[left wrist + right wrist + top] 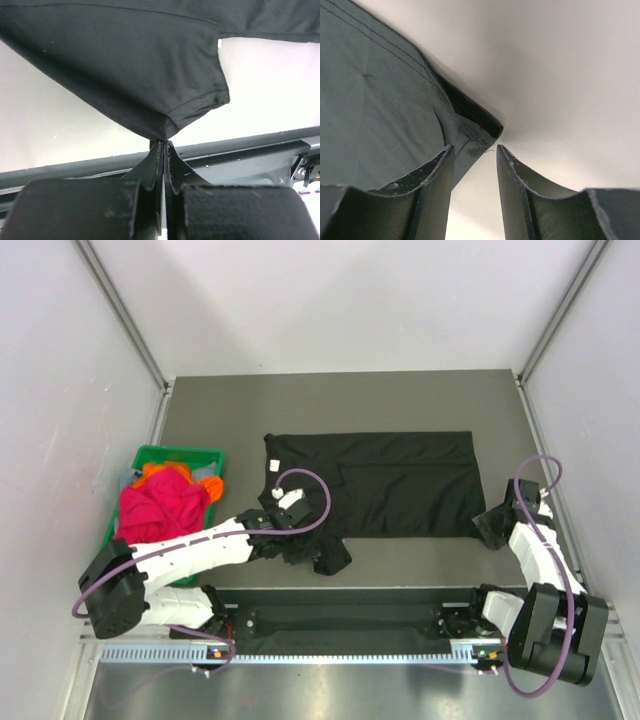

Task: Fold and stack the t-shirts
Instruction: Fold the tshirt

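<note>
A black t-shirt (pixel 390 485) lies spread flat across the middle of the dark table. My left gripper (pixel 318 558) is shut on the shirt's near-left sleeve; in the left wrist view the jaws (pixel 164 145) pinch a corner of the black cloth (pixel 130 65), which rises away from them. My right gripper (pixel 492 528) sits at the shirt's near-right corner. In the right wrist view it (pixel 475 150) is open and the hemmed corner of the cloth (pixel 385 110) lies between the fingertips. Magenta (pixel 158 505) and orange (pixel 165 470) shirts lie in the bin.
The green plastic bin (pixel 180 453) stands at the table's left edge, beside my left arm. Grey walls close in the table on the left, back and right. A metal rail (pixel 330 650) runs along the near edge under the arm bases.
</note>
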You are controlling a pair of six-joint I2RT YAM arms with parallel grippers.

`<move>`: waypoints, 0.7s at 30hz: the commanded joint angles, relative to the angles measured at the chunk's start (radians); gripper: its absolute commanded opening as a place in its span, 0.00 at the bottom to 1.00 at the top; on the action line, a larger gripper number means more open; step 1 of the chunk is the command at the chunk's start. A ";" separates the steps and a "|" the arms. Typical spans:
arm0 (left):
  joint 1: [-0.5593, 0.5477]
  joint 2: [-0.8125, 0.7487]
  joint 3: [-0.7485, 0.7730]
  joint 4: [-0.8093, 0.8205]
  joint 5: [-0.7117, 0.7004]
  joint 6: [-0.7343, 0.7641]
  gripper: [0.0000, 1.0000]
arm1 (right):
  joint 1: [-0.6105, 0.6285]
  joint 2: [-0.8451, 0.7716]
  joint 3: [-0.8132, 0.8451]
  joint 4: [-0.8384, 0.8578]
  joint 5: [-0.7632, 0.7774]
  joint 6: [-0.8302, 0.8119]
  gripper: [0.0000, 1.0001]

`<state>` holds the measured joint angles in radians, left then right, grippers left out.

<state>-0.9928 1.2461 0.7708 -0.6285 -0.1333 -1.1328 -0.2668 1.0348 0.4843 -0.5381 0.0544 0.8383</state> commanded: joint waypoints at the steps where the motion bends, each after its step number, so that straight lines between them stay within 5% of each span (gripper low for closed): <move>1: 0.002 -0.001 0.018 0.069 0.024 0.045 0.00 | -0.012 0.025 0.000 0.053 -0.018 -0.001 0.40; 17: 0.016 0.012 0.036 0.072 0.021 0.099 0.00 | -0.014 0.128 -0.007 0.092 0.053 0.010 0.38; 21: 0.025 0.001 0.050 0.050 0.012 0.105 0.00 | -0.014 0.136 -0.024 0.105 0.067 0.005 0.29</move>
<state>-0.9775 1.2526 0.7727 -0.5976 -0.1123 -1.0447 -0.2672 1.1416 0.4919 -0.4267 0.0677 0.8478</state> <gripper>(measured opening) 0.011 0.318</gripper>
